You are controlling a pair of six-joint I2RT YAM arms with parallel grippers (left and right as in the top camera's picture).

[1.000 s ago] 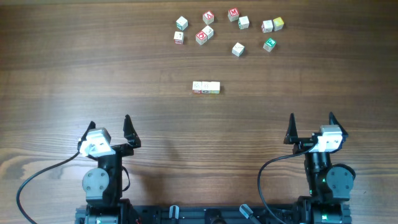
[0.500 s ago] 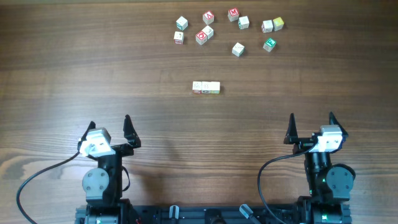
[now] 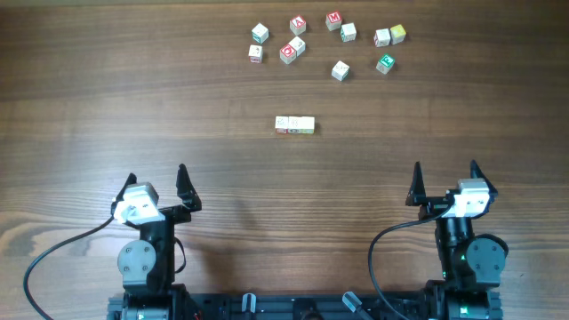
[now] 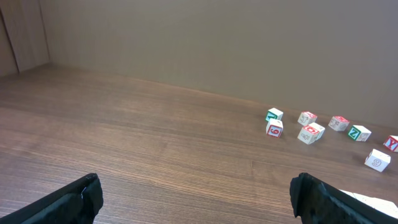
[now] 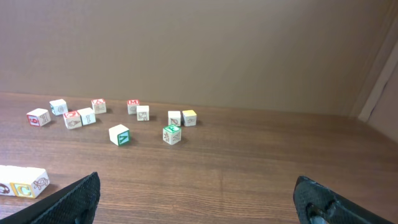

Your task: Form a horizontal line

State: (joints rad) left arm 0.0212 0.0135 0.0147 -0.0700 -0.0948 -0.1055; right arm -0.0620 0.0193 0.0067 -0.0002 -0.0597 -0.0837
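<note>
A short row of pale letter cubes, the horizontal line (image 3: 294, 125), lies side by side at the table's middle; its right end shows at the lower left of the right wrist view (image 5: 22, 182) and as a pale sliver at the lower right of the left wrist view (image 4: 373, 202). My left gripper (image 3: 157, 180) is open and empty near the front edge, well short of the row. My right gripper (image 3: 444, 176) is open and empty at the front right. Both show only wood between their fingers in the left wrist view (image 4: 198, 198) and the right wrist view (image 5: 198, 198).
Several loose cubes lie scattered at the far side, some with red faces (image 3: 298, 24) and one green (image 3: 385, 63); they also show in the left wrist view (image 4: 311, 132) and the right wrist view (image 5: 172, 134). A brown wall stands behind the table.
</note>
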